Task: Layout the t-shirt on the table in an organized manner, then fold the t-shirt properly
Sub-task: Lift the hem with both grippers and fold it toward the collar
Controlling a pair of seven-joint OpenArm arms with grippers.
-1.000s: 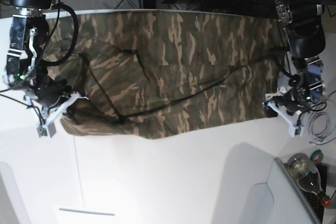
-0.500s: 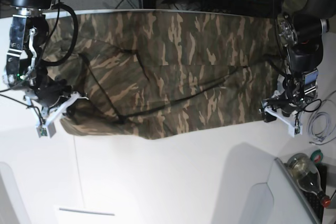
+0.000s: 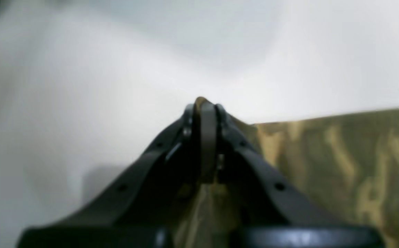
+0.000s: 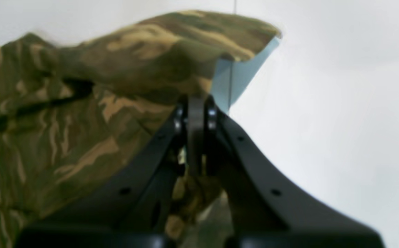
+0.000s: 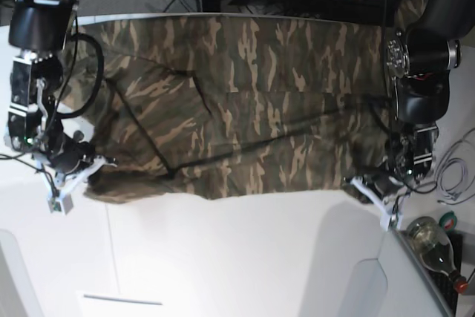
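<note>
1. Base view, far left: right arm comes down from the top-left corner, black upper links, white bracket at the wrist, black cable looping beside it. Wrist sits low over the table edge zone, tool end angled down and toward the shirt.
2. Right gripper (image 5: 83, 176) is at the shirt's near-left corner. In the right wrist view its black jaws are pressed together with camouflage cloth pinched between them (image 4: 195, 137); a flap of the shirt is lifted and drapes over the fingertips.
3. Soft short-sleeved t-shirt in olive, brown and tan camouflage print (image 5: 245, 109) lies spread widthwise across the far half of the large smooth white table (image 5: 223, 257). Several dark crease lines run across it. The near edge is uneven, sagging between the two grippers.
4. Thin dark seam line on the table (image 5: 108, 243) runs below the left corner of the shirt.
5. Base view, right: left arm drops from the top-right corner, black cylindrical joints stacked vertically, white wrist bracket at the bottom, tool pointing down and inward.
6. Left gripper (image 5: 369, 187) is at the shirt's near-right corner. In the left wrist view its jaws are closed on the shirt's edge (image 3: 204, 137), cloth trailing back under the fingers.
7. Bottom-right corner: a clear glass bottle with a red cap (image 5: 434, 246) lies off the table, well apart from the shirt.
</note>
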